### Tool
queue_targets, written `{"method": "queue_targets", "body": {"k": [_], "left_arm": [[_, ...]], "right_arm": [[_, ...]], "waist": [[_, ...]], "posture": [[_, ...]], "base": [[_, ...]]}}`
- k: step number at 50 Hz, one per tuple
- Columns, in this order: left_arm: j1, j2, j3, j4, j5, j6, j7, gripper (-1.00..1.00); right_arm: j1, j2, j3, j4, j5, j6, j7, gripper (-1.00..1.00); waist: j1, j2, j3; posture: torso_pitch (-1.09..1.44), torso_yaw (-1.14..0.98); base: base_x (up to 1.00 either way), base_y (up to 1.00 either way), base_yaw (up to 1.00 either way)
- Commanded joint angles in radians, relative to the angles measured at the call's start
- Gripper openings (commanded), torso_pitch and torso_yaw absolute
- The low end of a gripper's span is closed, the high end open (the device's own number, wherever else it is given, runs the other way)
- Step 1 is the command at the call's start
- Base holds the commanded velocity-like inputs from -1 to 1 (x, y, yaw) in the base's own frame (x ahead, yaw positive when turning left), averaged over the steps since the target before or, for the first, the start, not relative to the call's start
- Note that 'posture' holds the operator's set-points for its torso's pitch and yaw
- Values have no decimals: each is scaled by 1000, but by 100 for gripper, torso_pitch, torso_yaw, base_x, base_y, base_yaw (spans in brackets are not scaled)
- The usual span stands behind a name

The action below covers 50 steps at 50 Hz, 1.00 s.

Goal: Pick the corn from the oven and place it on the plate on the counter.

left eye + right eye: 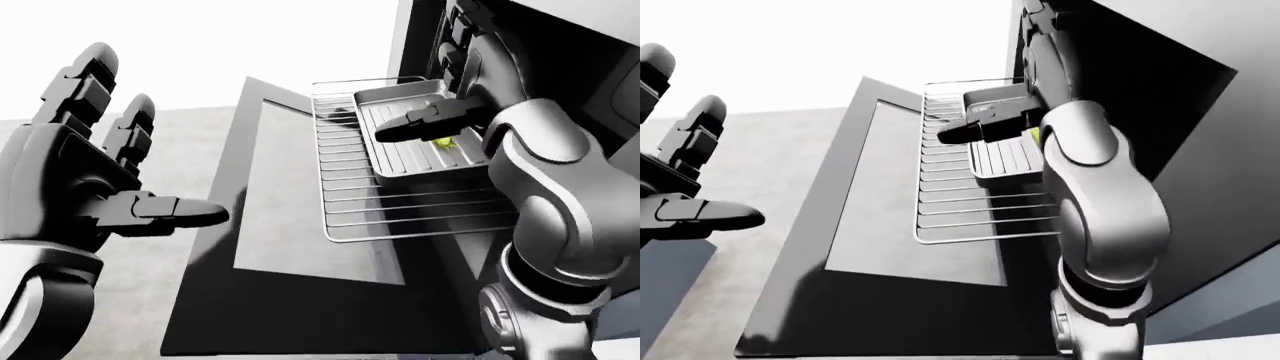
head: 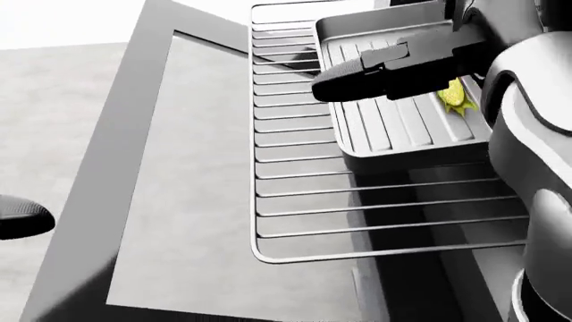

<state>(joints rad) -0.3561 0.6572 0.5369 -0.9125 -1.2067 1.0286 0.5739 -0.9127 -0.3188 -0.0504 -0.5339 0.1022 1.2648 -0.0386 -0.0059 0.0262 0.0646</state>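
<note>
Head view: your camera looks down onto the open oven door [image 2: 179, 188], which lies flat and fills the picture from 7 to 11 o'clock, its glass panel pale grey. A wire oven rack [image 2: 357, 208] is pulled out over the door's inner edge. At 1 o'clock on the rack sits a ribbed grey baking tray [image 2: 393, 134]. The corn [image 2: 454, 97] lies in that tray near its 3 o'clock side, yellow with green husk, only partly visible.

Your right robot hand [image 2: 393, 70] reaches in from 2 o'clock above the tray. One dark finger [image 2: 357, 77] stretches out toward 9 o'clock across the tray's ribs, just beside the corn and covering part of it. Whether any finger touches the corn cannot be told; nothing shows the fingers closed round it, and the hand reads as open.

Left-eye view: your left robot hand [image 1: 80, 180] is held up at 9 o'clock, well apart from the oven, palm toward the door, fingers spread and upright, the thumb [image 1: 170, 212] pointing toward 3 o'clock. It is open and carries nothing. The oven cavity [image 1: 560, 52] is dark at 1 o'clock, with the right forearm running down from it toward 5 o'clock.
</note>
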Motion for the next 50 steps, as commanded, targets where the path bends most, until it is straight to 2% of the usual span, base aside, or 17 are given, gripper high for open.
{"method": "queue_targets", "body": {"k": [1, 5, 7, 9, 12, 15, 16, 21, 25, 29, 34, 39, 44, 50], "left_arm": [[-21, 15, 14, -14, -12, -19, 9, 100], [-22, 12, -4, -10, 12, -22, -1, 100], [-30, 13, -9, -18, 18, -14, -7, 100], [-30, 10, -11, -19, 31, -16, -18, 100], [-30, 7, -4, -16, 39, -11, -32, 100], [-40, 21, 15, -19, 13, -2, -25, 100], [-40, 26, 15, -22, 10, -5, -27, 100], [-41, 36, 18, -18, 8, -15, -30, 100], [-38, 40, 15, -18, 9, -20, -31, 100], [-45, 41, 3, -30, 3, -17, -18, 100], [-41, 41, 7, -34, 4, -15, -23, 100], [-25, 38, 17, -33, 9, -19, -35, 100], [-19, 41, 28, -45, -14, -20, -24, 100], [2, 41, 45, -34, 13, -39, -64, 100]], "right_arm": [[-51, -14, 0, 60, -86, -61, 45, 100], [-119, -31, -4, 261, -194, -156, 120, 100], [-145, -42, 19, 386, -269, -220, 149, 100], [-159, -24, 5, 471, -324, -273, 167, 100], [-196, -11, 18, 618, -410, -370, 189, 100], [-244, 21, -17, 764, -431, -458, 173, 100], [-253, 17, -8, 815, -448, -508, 169, 100], [-297, 21, -44, 1013, -440, -630, 122, 100], [-317, 3, -44, 1035, -436, -616, 128, 100], [-313, -4, -34, 1022, -446, -546, 160, 100], [-303, 1, -37, 1034, -449, -550, 167, 100], [-287, 25, -49, 1079, -415, -612, 137, 100], [-268, 27, -58, 1150, -370, -699, 89, 100], [-262, 24, -41, 1206, -380, -703, 56, 100]], "waist": [[-1, 7, -17], [-4, 12, -23], [-4, 14, -22], [-4, 18, -19], [-5, 21, -13], [-7, 27, -5], [-8, 29, -1], [-10, 35, 22], [-9, 35, 41], [-10, 33, 63], [-13, 29, 86], [-16, 27, 105], [-17, 27, 117], [-18, 25, 120]], "posture": [[0, 0], [0, 0], [1, 0], [2, 0], [4, 0], [7, 0], [8, 0], [12, 0], [16, 0], [19, 0], [24, 0], [28, 0], [29, 0], [29, 0]], "base": [[0, 0, 0], [0, 0, 0], [0, 0, 0], [0, 0, 0], [0, 0, 0], [0, 0, 0], [0, 0, 0], [0, 0, 0], [0, 0, 0], [0, 0, 0], [0, 0, 0], [0, 0, 0], [0, 0, 0], [0, 0, 0]]}}
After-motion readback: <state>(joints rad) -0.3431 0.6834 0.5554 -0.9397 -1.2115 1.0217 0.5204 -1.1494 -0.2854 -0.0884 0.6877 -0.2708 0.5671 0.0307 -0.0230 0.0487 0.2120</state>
